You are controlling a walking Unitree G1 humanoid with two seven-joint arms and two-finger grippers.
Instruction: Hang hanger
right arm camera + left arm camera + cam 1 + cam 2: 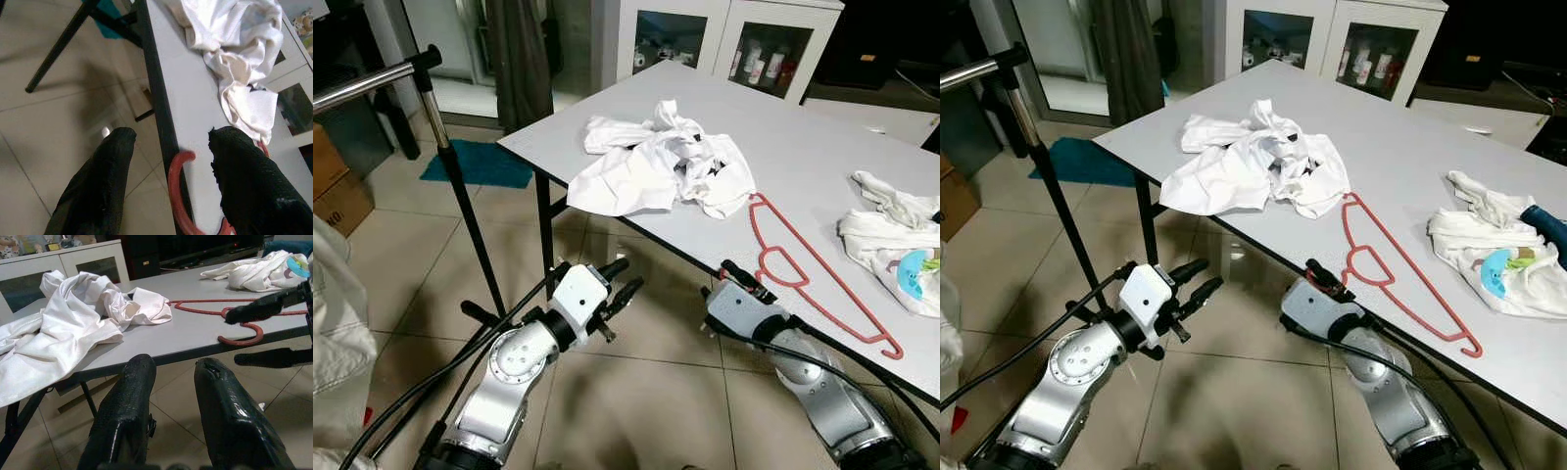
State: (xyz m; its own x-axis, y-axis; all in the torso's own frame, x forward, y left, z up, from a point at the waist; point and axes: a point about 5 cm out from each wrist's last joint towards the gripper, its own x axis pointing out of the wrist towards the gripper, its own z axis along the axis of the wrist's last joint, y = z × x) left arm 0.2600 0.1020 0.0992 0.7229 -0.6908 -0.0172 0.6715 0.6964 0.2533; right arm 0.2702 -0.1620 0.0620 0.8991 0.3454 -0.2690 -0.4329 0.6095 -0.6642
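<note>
Table edge (157,98) blocks right end effector (168,161) (fingers apart); floor open.

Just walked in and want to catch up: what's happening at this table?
The robot is going for the red hanger lying flat on the table. Its right tool is open at the table edge, around the hanger's near end, not yet gripping. The left tool is open, empty, below the edge. The rail stands at left.

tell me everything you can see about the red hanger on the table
The red hanger is thin, plastic-looking, with a flat triangular outline, a small inner loop and a hook. It lies flat on the grey table near the front edge, one end beside the white shirt. The right gripper, open, straddles a curved end at the table edge; no contact shows.
</note>
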